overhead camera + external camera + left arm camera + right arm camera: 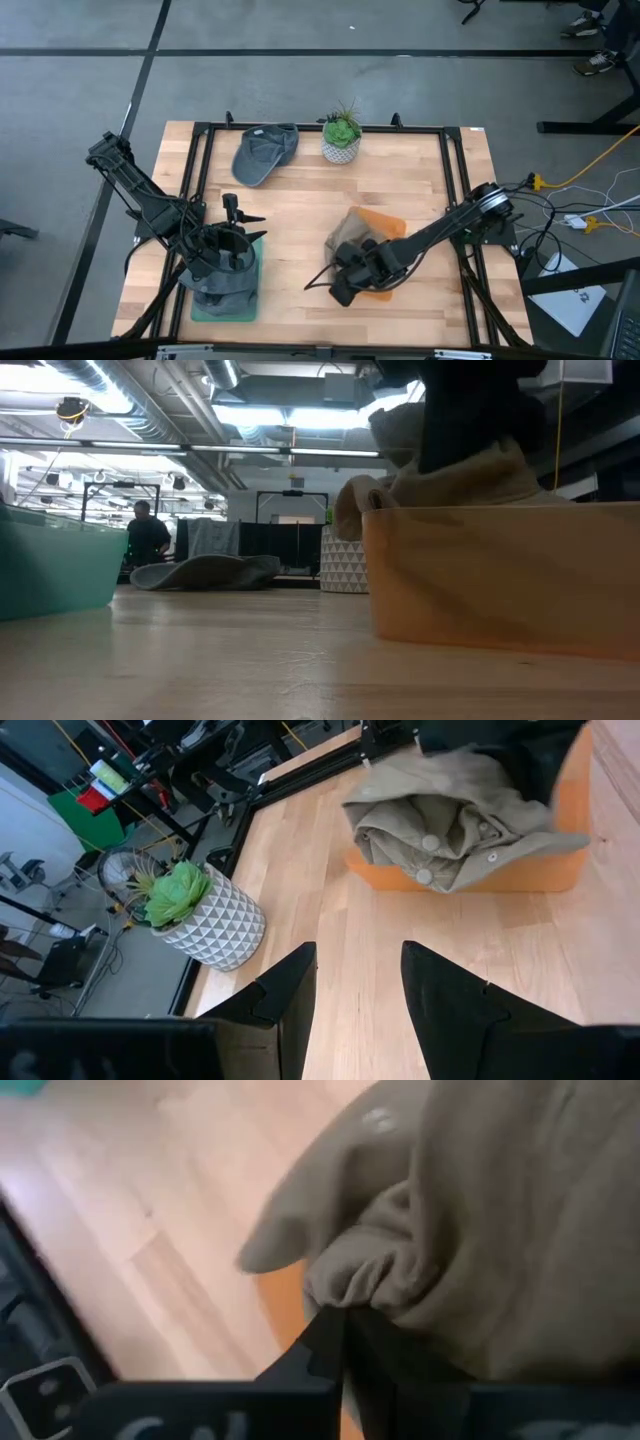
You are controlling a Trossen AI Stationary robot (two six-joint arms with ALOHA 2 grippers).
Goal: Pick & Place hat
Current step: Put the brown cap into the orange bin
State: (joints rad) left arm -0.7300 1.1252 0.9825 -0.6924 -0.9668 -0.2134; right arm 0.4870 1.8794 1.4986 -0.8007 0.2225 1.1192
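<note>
A tan hat (352,232) lies crumpled on an orange tray (388,222) right of the table's middle; in the low view the tan hat (450,480) bulges over the orange tray's wall (500,580). My right gripper (348,272) is at the hat's near side, shut on it. One grey hat (224,278) sits on a teal tray (222,308) at the near left. A second grey hat (264,152) lies flat at the far edge. My left gripper (358,982) hovers open above the teal tray and touches nothing. My right gripper pinches a bunched fold of the tan hat's cloth (352,1278) between its two shut fingers (325,1342), at the hat's near side. Several layers are gathered there. The arm comes in low from the table's right. The rest of the hat rests on the orange tray.
A white patterned pot with a green plant (342,140) stands at the far edge, beside the second grey hat. A black frame (452,170) runs round the tabletop. Bare wood lies between the two trays (295,240). A person (147,538) is in the room behind.
</note>
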